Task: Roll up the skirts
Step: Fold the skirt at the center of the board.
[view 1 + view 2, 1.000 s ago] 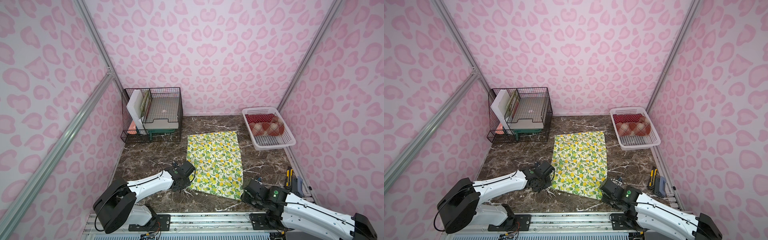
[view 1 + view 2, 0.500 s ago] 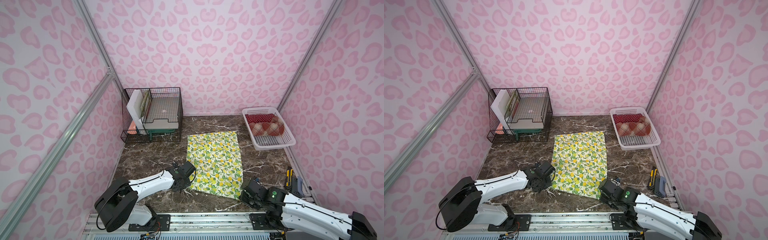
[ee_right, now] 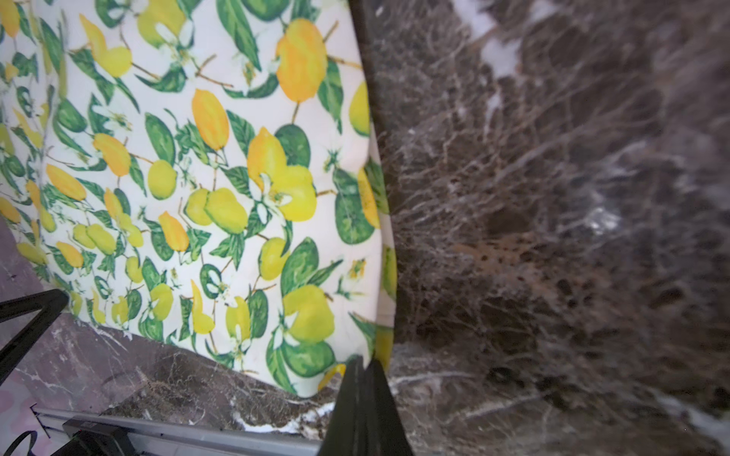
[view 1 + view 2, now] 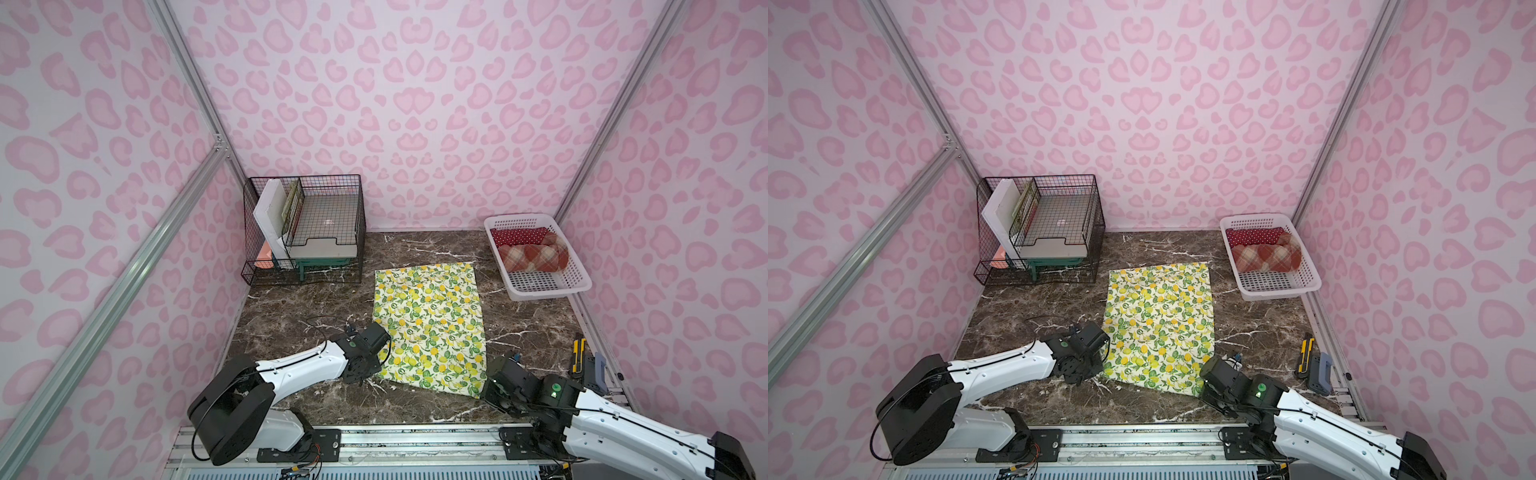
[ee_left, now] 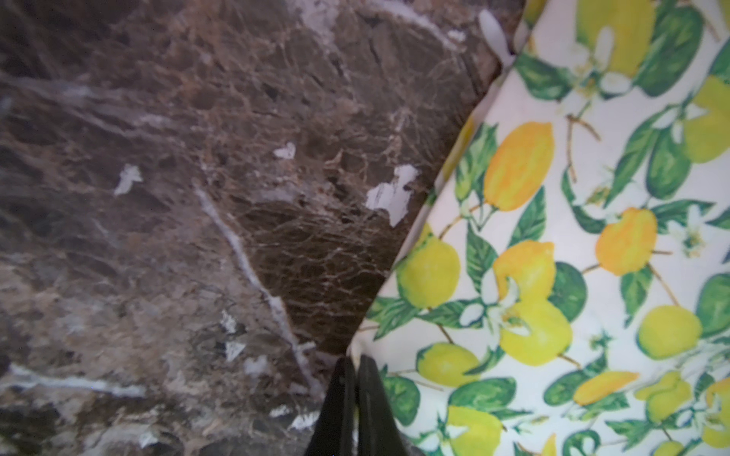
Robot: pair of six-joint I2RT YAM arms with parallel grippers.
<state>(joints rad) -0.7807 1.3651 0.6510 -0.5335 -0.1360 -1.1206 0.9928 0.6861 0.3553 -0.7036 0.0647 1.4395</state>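
Marble tabletop (image 4: 299, 316): left gripper (image 5: 353, 361), right gripper (image 3: 363, 361) pinch near corners of lemon skirt (image 4: 430, 324).

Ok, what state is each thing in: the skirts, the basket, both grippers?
lemon-print skirt: unrolled, flat on the table, both near corners pinched
white plastic basket: upright, holding two skirts
plaid skirt: rolled, in the basket
polka-dot skirt: rolled, in the basket behind the plaid one
left gripper: shut on the lemon-print skirt's corner
right gripper: shut on its other near corner
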